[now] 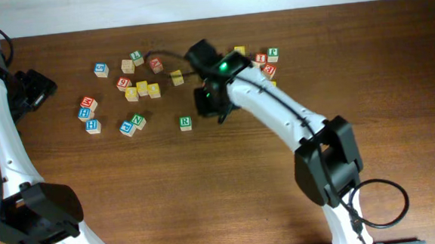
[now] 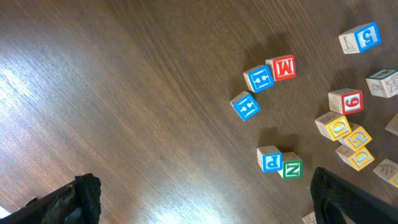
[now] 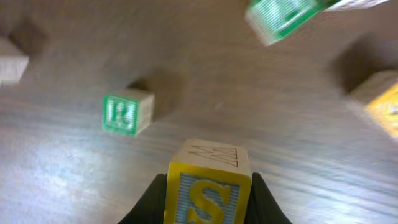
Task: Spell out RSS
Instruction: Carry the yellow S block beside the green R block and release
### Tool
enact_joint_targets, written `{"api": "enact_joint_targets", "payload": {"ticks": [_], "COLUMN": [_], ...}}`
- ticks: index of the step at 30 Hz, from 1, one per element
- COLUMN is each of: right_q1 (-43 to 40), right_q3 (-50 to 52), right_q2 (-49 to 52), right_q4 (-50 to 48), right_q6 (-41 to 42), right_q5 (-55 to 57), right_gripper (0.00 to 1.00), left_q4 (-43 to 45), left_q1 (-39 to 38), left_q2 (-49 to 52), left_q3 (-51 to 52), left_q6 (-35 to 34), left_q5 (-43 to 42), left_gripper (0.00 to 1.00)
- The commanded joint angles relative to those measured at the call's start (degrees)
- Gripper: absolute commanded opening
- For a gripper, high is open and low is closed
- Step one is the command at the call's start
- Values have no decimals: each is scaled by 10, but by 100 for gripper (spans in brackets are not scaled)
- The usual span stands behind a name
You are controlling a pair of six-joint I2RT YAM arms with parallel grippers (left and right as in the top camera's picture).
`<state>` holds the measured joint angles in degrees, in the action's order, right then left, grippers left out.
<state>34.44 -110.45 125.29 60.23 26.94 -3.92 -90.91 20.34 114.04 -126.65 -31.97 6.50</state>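
Note:
My right gripper [image 1: 210, 101] is shut on a yellow-framed S cube [image 3: 208, 190] and holds it above the table. The cube itself is hidden under the gripper in the overhead view. The green R cube [image 1: 185, 122] sits alone on the wood just left of and in front of that gripper. It also shows in the right wrist view [image 3: 127, 113], ahead and to the left of the held cube. Several yellow cubes [image 1: 143, 89] lie in the cluster at the back; their letters cannot be read. My left gripper [image 1: 35, 86] is open and empty at the far left [image 2: 205, 199].
Loose letter cubes lie across the back: blue cubes [image 1: 90, 125] and a red M [image 1: 89, 102] at left, a blue P and green N pair [image 1: 133, 124], and more cubes [image 1: 268, 58] behind the right arm. The right arm [image 1: 277, 111] crosses the middle.

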Motion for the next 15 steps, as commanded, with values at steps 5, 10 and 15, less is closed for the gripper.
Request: {"api": "enact_joint_targets", "payload": {"ticks": [5,10,15], "right_q1": [26,26,27], "right_q3": [87,118,139], "right_q2": [-10,-10,-10], "right_q4": [-78,-109,-141], "right_q6": [12,25,38], "right_q5": [16,16,16], "right_gripper": [17,17,17], "left_q4": [-1,-1,-1], "left_q1": [5,5,5], "left_q2": [-8,-8,-8], "left_q3": [-5,-5,-5], "left_q6": [3,3,3], "left_q5": [9,9,9], "left_gripper": [99,99,99]}}
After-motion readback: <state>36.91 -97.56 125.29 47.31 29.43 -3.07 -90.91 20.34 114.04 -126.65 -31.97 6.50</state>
